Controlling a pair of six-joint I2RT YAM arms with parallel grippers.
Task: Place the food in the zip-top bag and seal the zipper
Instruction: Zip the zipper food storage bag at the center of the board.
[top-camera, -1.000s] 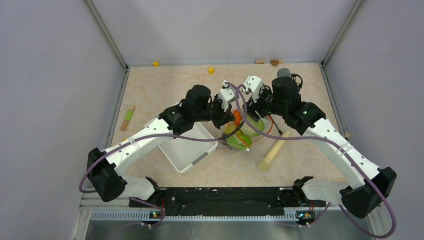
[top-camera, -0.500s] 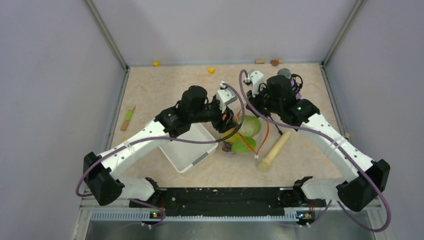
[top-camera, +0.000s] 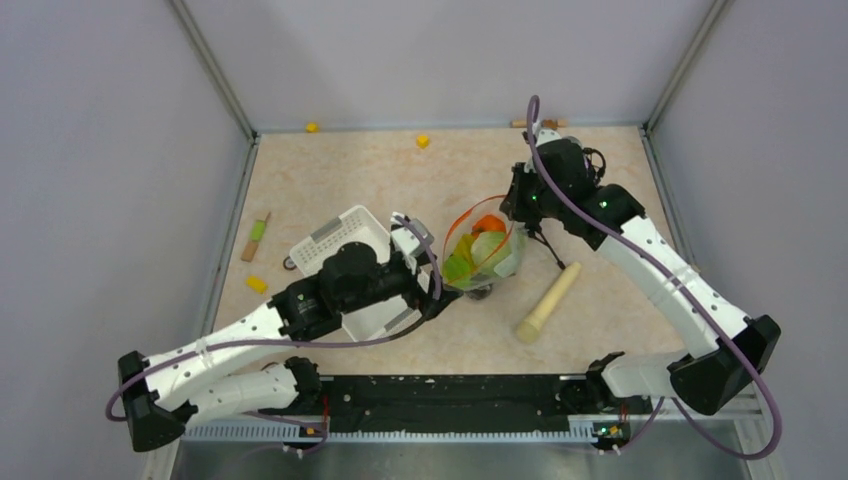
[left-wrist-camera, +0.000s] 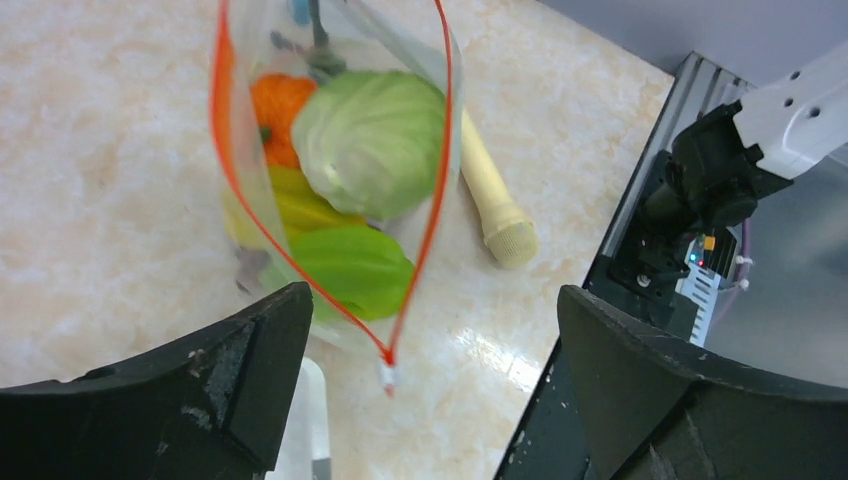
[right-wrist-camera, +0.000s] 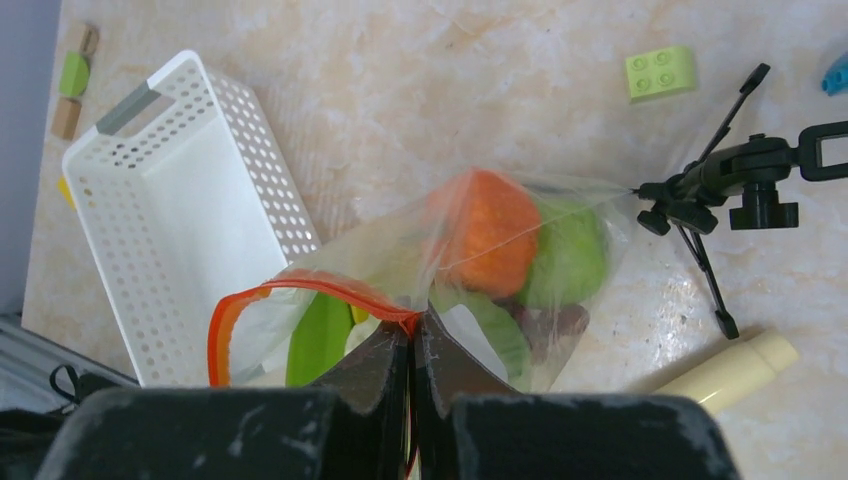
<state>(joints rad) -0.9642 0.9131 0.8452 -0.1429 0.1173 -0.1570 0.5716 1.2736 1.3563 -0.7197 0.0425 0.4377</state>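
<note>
The right gripper (right-wrist-camera: 412, 335) has its jaws pressed together on the thin red-orange zipper strip (right-wrist-camera: 300, 287) of the clear floppy plastic bag (right-wrist-camera: 390, 245). The left gripper (left-wrist-camera: 435, 295) is spread and empty at the bag's 8 o'clock. Toy fruit (left-wrist-camera: 370, 140) fills the bag, largely hiding the dark red-purple grape bunch (right-wrist-camera: 558, 322).

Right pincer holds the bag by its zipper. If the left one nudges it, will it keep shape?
Probably not: the bag sags in folds below the right pincer, pinched at one spot of the zipper. The fruit bunches low, so a push would likely swing it. It gapes open, so tipping may spill.
</note>
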